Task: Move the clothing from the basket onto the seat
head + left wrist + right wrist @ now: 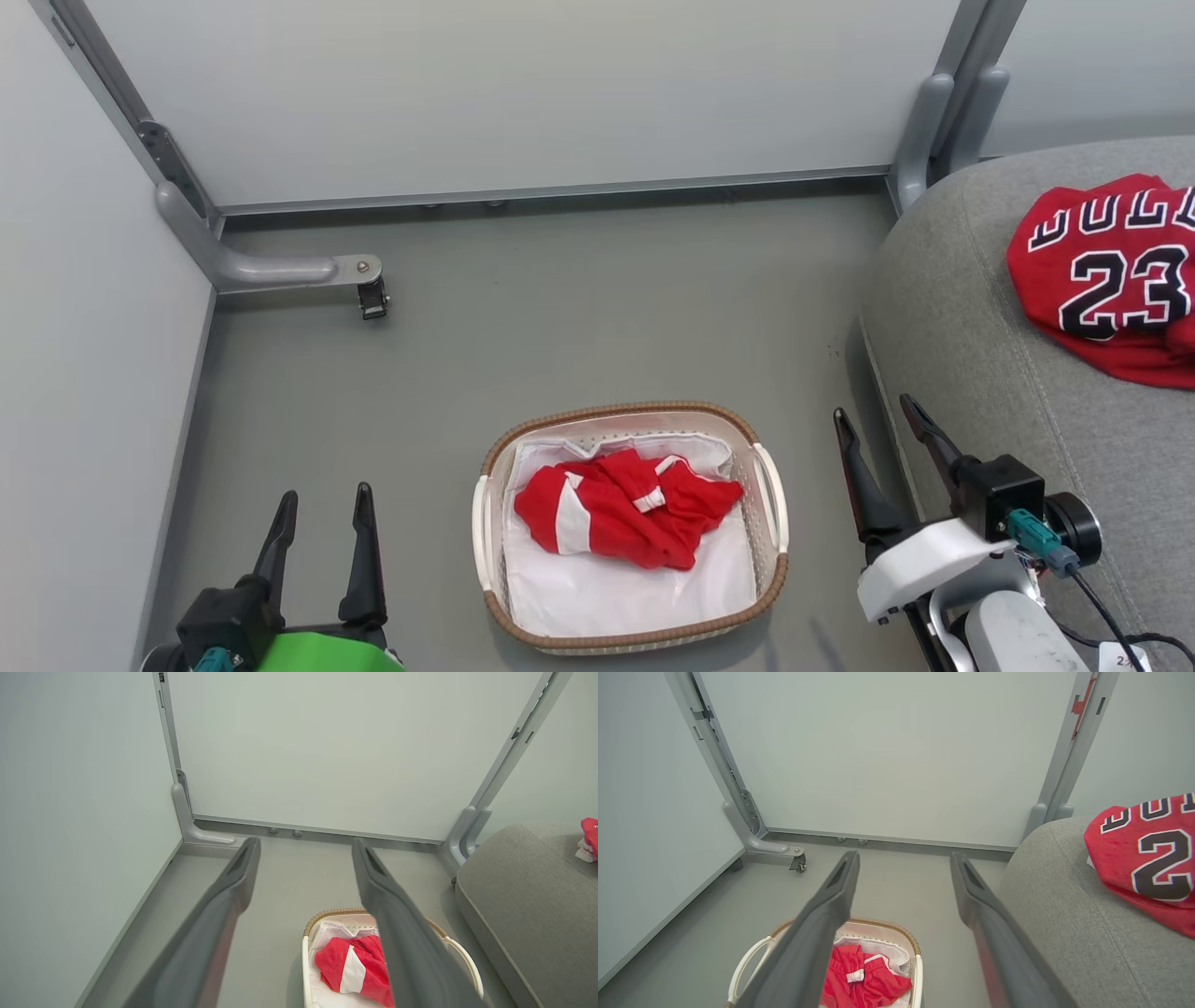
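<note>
Hovering wide open & empty beside the basket [616, 411], L claw [326, 492] and R claw [873, 407] seem poised for the red white-banded piece [625, 509] inside; no. 23 jersey [1111, 280] already on seat [962, 327].

The basket [616, 411] stands open-topped on the grey floor [579, 308]. Nothing hangs over its mouth, so access from above is unobstructed. Bare floor lies on its left and far sides. On its right, the seat [971, 373] edge rises nearby, leaving a narrow floor strip; the right gripper [873, 407], jaws apart, shows over that strip. The left gripper [327, 492], jaws apart, sits between the basket and the left partition panel [84, 373]. The rear panel [560, 93] closes the far side. Its caster foot [372, 299] projects onto the floor, well apart from the basket. On the seat, the jersey [1111, 280] occupies the far right part; the nearer cushion is bare.
</note>
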Tool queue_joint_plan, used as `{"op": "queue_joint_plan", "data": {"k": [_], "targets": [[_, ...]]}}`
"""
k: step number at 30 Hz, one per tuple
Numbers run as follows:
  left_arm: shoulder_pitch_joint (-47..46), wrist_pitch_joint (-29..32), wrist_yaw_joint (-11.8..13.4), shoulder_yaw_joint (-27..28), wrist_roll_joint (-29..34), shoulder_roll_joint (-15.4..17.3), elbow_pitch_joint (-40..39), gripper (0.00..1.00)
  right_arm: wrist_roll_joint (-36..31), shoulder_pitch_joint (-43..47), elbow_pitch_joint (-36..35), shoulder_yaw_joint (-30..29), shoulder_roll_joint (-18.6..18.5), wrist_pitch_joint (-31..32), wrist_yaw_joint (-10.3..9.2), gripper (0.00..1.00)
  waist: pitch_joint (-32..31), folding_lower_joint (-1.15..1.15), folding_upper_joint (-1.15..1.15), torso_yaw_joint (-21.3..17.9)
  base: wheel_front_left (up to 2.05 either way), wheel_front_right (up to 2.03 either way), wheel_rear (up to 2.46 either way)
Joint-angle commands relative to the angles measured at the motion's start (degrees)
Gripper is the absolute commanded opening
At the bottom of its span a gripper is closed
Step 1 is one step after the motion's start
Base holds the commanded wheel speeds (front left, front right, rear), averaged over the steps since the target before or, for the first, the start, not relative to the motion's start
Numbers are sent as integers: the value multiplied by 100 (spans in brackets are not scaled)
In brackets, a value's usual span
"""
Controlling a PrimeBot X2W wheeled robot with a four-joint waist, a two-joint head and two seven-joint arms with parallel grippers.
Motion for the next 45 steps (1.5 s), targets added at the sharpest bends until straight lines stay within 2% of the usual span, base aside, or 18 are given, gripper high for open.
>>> {"op": "queue_joint_plan", "data": {"k": [1, 32, 38, 45], "targets": [[59, -5, -37, 14, 19, -12, 28, 100, 0, 105, 19, 22, -20, -11, -8, 100, -38, 0, 0, -23, 0, 0, 0], [146, -5, -126, -76, 158, -22, 160, 100, 178, 220, 85, 54, -19, -12, -8, 100, -182, 0, 0, -72, 0, 0, 0], [-160, -5, -167, -247, 376, 5, 249, 100, 99, 43, -87, -31, -19, -12, -8, 100, 120, 0, 0, -112, 0, 0, 0], [-1139, -5, -227, -747, 702, 194, 517, 100, -83, -436, -464, -306, -18, -11, -8, 100, 1014, 0, 0, -265, 0, 0, 0]]}}
